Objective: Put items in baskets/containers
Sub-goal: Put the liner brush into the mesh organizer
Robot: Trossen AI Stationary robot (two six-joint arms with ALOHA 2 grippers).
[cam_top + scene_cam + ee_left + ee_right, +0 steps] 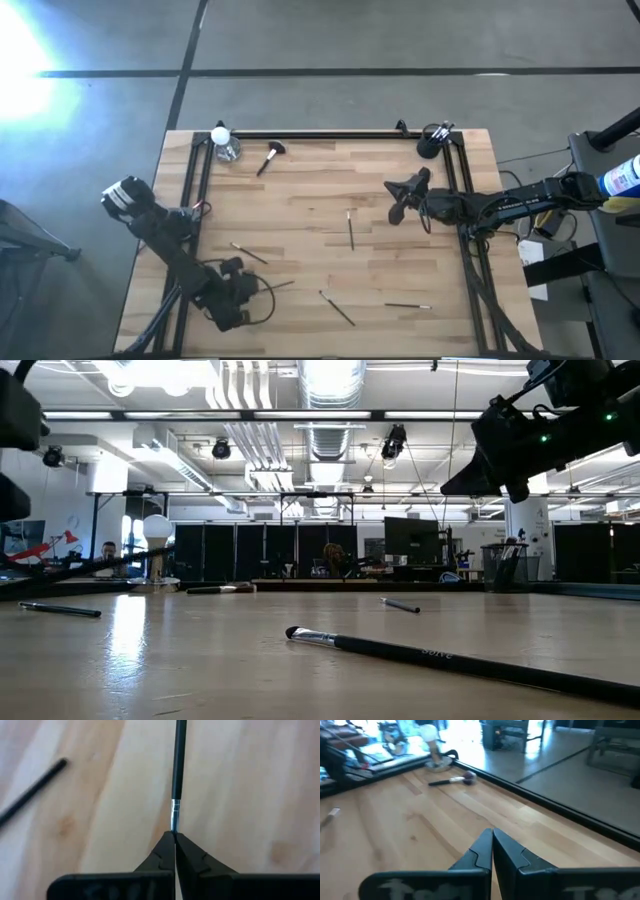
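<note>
My left gripper point(258, 290) is low over the table's near-left part, shut on a thin dark brush point(280, 287) that runs from it toward the right. My right gripper point(398, 200) hovers shut and holding nothing above the table's right part, near the black cup point(432, 143), which stands in the far-right corner with brushes in it. Other thin brushes lie flat on the wood: one at the middle point(350, 230), one left of it point(248, 253), two near the front point(337, 308) point(408, 306). The black-handled fluffy brush point(270, 157) lies near the far edge. My left gripper point(175, 834) pinches the thin brush at its tip end, just beyond the silver ferrule point(175, 812), between the two fingertips. The fingers lie along the brush, whose dark handle point(178, 760) stretches straight away from them over the wood. Whether it is lifted I cannot tell.
A white bulb-shaped object point(222, 140) stands in the far-left corner. A black frame rail point(330, 136) runs along the far edge and down both sides. In the low view a brush point(450, 658) lies close in front; people sit in the room behind.
</note>
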